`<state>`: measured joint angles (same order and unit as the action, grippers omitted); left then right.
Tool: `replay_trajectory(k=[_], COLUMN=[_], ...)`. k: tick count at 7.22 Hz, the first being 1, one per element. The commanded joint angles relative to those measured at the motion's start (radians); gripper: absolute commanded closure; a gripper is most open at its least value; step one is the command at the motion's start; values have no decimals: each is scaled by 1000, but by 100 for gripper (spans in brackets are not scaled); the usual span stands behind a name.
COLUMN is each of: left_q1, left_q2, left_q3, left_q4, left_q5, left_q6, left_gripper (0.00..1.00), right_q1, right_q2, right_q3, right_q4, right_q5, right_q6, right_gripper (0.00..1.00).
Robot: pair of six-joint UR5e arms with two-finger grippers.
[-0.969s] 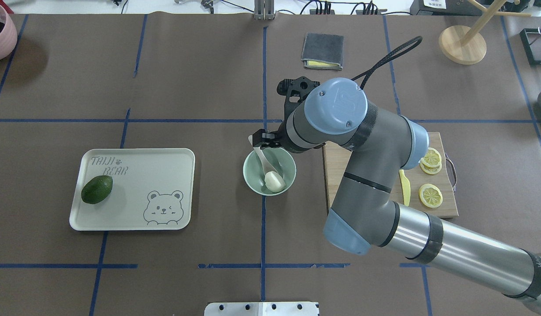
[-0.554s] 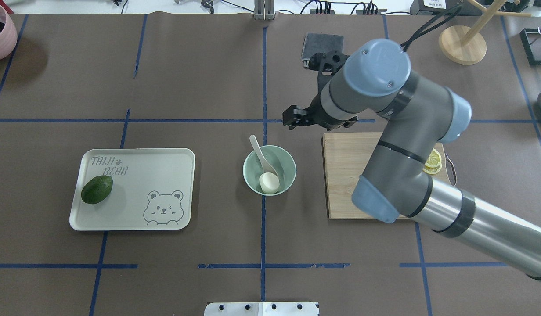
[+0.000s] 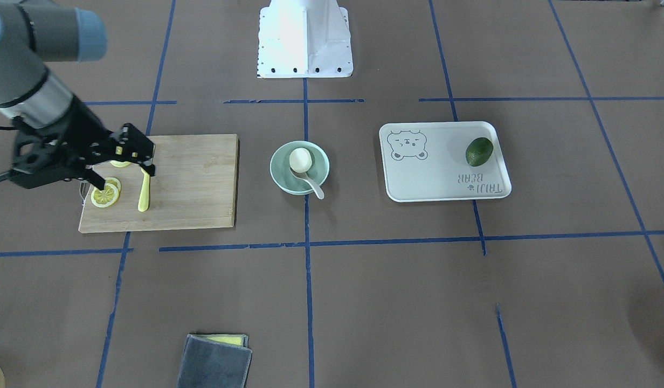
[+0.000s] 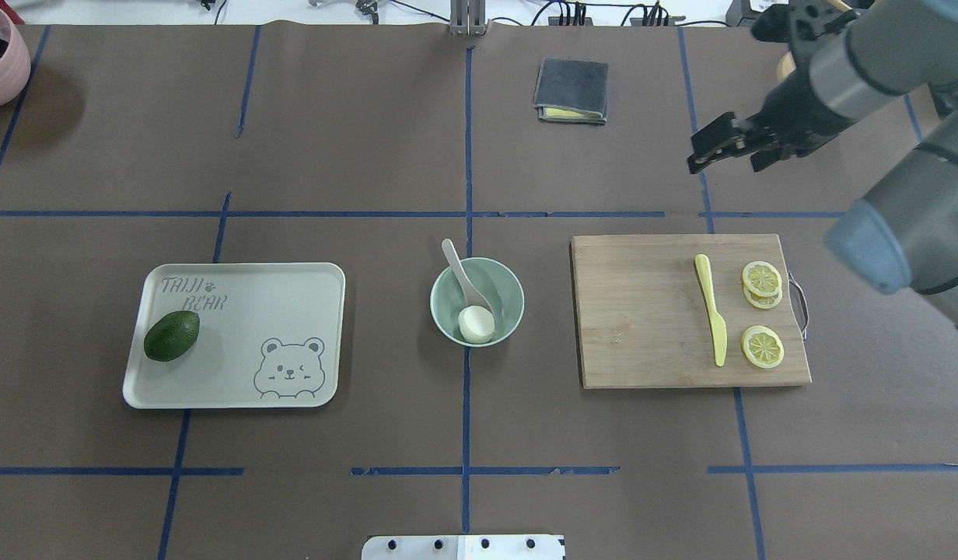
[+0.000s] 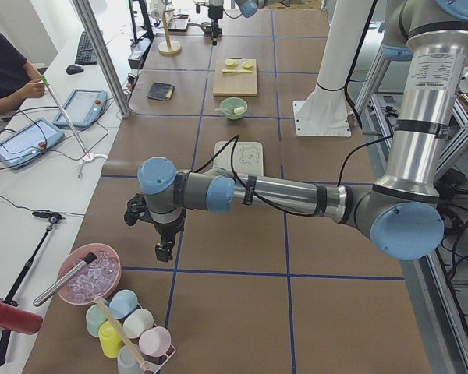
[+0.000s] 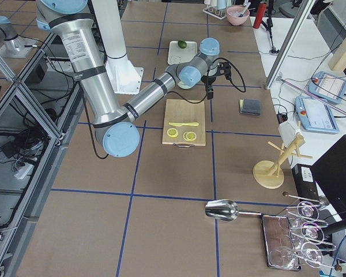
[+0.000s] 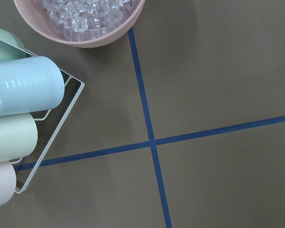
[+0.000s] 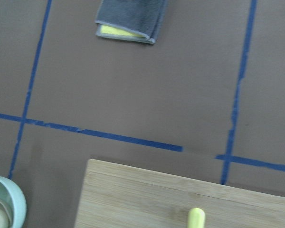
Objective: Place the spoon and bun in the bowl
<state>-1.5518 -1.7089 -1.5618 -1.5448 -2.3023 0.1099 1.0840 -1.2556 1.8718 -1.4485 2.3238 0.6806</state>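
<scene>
spoon [image 4: 465,281] and bun [image 4: 477,323] are sitting in bowl [image 4: 512,289] | right gripper [image 4: 701,155] is carrying nothing, gap unclear; left gripper [image 5: 163,251]: empty, cannot tell gap | we are judging spoon stiff, slick: pinch handle; bun soft: squeeze lightly

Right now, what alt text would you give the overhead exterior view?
A mint-green bowl at table centre holds a white bun and soup spoon. The right gripper hangs empty beyond a cutting board bearing a yellow knife and lemon slices; an avocado lies on a bear-print tray.
</scene>
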Motion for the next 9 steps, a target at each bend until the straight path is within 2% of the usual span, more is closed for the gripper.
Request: replay_trajectory(k=[1,3,4,6,7,9], left_q1=[-7,-8,-8,-10,-10,-14], left_q2=[0,0,0,2,3,26], left_q3=[3,3,5,5,5,23], left_q4=[0,0,0,2,3,3], left_q5=[0,0,0,0,0,0], left_q6=[5,5,5,5,5,4], left_gripper=[0,0,0,0,0,0], right_q1=[204,363,422,544,595,635], right_q2=[-134,-174,-177,-203,-224,-292], right_q3=[-14,-133,-219,-374,-397,-385], right_q4=[-95,-203,-204,-199,-200,-188], right_q5=[80,80,77,81,82,104], right_q6=[-376,-768,-880,-1024,-1077,-1057], right_gripper=[0,0,0,0,0,0])
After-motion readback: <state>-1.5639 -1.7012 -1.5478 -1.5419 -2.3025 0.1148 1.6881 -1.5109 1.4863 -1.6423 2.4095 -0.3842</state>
